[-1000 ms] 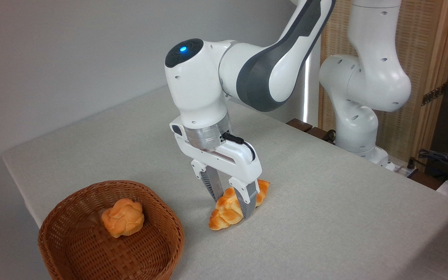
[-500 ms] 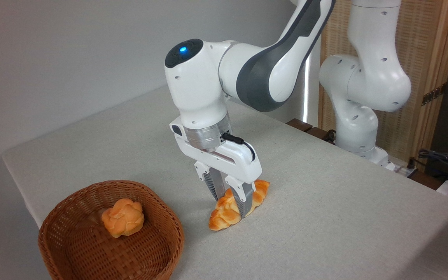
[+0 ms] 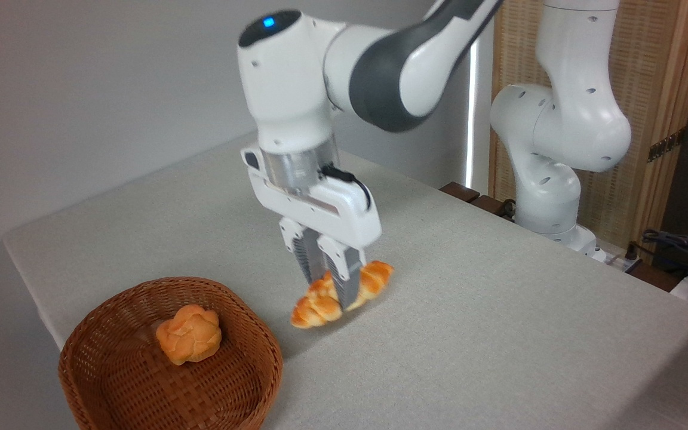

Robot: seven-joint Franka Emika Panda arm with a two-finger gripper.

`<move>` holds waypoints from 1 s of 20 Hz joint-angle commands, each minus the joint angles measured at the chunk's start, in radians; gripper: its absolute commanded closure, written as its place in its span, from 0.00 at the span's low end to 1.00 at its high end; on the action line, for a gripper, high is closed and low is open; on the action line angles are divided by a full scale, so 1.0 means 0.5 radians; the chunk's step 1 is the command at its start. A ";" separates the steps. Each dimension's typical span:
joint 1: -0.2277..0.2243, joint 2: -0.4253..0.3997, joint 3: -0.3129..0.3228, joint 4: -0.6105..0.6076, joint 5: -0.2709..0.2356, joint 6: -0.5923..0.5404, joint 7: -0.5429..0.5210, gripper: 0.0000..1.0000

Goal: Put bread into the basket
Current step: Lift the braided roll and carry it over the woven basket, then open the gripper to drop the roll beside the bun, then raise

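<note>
Braided loaves: one, the bread (image 3: 374,278).
Round knotted buns: one bun (image 3: 189,334).
Wicker baskets: one basket (image 3: 111,310).
Robot arms: one arm (image 3: 380,77).
Fingers: two fingers (image 3: 344,275) on its gripper (image 3: 327,285).
Tabletops: one tabletop (image 3: 499,310).

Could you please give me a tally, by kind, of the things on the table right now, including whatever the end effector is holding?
Braided loaf: 1, the bread, held in the end effector just above the table
Round bun: 1, the bun, lying in the basket
Wicker basket: 1, the basket
Total: 3
</note>
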 commanded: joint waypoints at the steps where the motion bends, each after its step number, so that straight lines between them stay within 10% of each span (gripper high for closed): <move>1: -0.011 -0.002 -0.006 0.147 -0.119 -0.002 0.030 0.53; 7: -0.011 0.023 -0.046 0.249 -0.267 0.399 0.024 0.53; 11: -0.011 0.063 -0.043 0.249 -0.558 0.771 -0.040 0.51; 16: -0.011 0.179 -0.046 0.249 -0.681 1.200 -0.270 0.06; 20: -0.011 0.198 -0.046 0.249 -0.681 1.268 -0.366 0.00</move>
